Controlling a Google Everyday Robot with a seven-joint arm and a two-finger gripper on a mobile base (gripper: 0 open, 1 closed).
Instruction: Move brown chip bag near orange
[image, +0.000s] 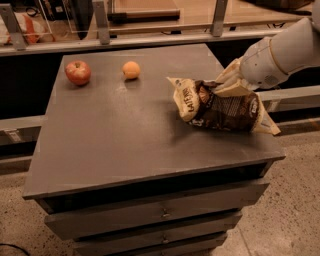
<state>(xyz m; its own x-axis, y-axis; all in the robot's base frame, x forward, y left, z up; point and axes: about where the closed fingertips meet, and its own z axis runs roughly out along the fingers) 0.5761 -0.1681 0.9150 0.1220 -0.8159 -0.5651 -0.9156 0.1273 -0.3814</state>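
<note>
A dark grey bench (125, 135) with drawers (160, 212) in its front fills the camera view. A white robot arm (285, 52) reaches in from the upper right. Its gripper (227, 86) is over the bench near the right edge, and its cream fingers are closed on the upper side of the brown chip bag (220, 107). The bag lies left to right across the right edge. Its cream left end is tipped up toward the middle of the bench, and its right end pokes just past the right edge. The orange (131, 70) sits near the far edge, left of centre, well apart from the bag. A red apple (78, 72) sits near the far left corner, beside the orange but not touching it.
</note>
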